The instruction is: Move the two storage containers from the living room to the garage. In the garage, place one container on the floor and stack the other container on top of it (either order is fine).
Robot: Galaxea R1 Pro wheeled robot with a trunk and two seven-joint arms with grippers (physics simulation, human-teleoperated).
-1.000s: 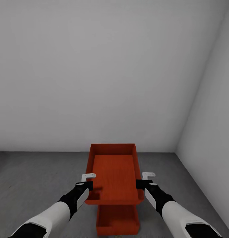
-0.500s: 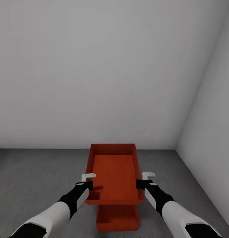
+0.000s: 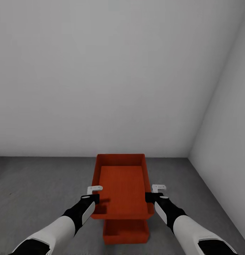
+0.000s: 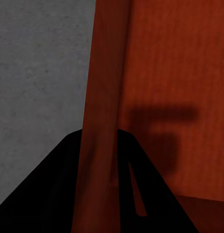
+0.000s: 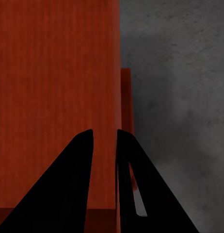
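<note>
Both arms are glossy white along the forearm, turning black at the wrist, each black left claw [image 3: 95,197] and right claw [image 3: 153,195] topped by a small white bracket.

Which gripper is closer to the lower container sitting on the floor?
Neither, as far as I can tell. The left gripper and right gripper clamp opposite side walls of the upper container, about equally far above the lower container.

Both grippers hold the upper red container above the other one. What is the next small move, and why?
Probably back up a little, keeping the held container at this height. The left gripper and right gripper clamp its side walls, and the second container sits on the concrete floor beneath it, but still nearer to me, so backing up must come before the descent.
</note>
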